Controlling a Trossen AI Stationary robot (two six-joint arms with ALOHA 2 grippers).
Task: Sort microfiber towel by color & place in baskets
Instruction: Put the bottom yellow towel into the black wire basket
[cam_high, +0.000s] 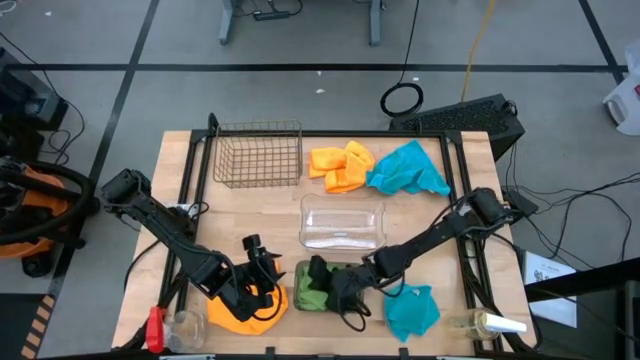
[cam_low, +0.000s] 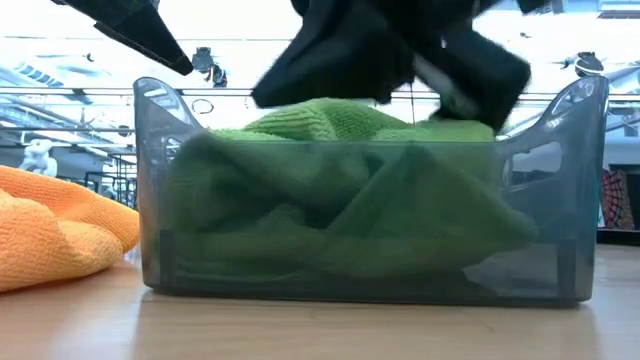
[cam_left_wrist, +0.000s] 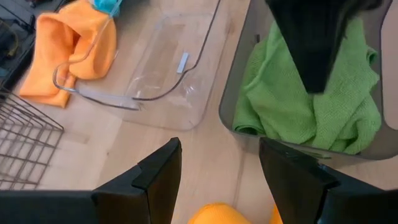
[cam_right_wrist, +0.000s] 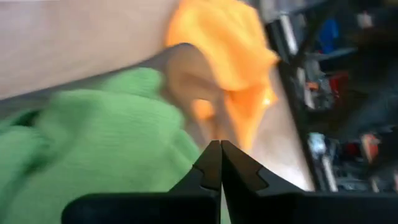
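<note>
Green towels lying in the grey tray (cam_low: 560, 130); right gripper above it, left gripper beside it.

The right gripper (cam_right_wrist: 220, 163) is hovering over the green towels (cam_left_wrist: 298, 106) in the tray, fingers clenched together, grasping nothing. The left gripper (cam_left_wrist: 217, 180) is standing released just beside the tray, over an orange towel (cam_high: 245, 312). The clear tray (cam_high: 342, 224) is sitting behind the grey tray.

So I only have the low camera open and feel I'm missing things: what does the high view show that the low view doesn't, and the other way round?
Only the high view shows the wire basket, the clear tray, both blue towels and a second orange towel. Only the low view shows the green towels heaped to the rim. Both show the grey tray holding them, the near orange towel, and an arm above the tray.
</note>
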